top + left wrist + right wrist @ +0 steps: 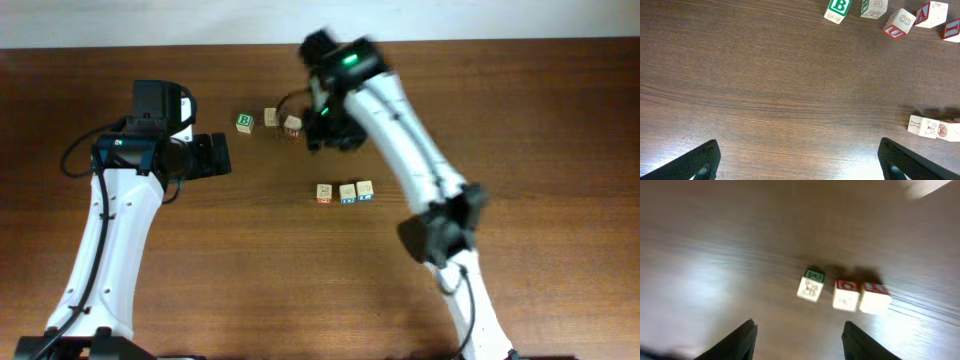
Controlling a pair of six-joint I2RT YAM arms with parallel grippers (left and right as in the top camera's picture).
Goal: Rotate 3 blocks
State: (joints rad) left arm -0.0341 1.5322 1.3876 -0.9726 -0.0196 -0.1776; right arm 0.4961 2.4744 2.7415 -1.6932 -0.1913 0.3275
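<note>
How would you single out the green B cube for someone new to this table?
On the far side of the table, a short line of cubes lies. The green B cube sits at its end nearest the left hand; it alone shows a bold green letter B.

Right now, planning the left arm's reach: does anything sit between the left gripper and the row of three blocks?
Nothing visible does. Bare table lies between the left gripper and the row of three blocks; the other cubes sit off to one side.
</note>
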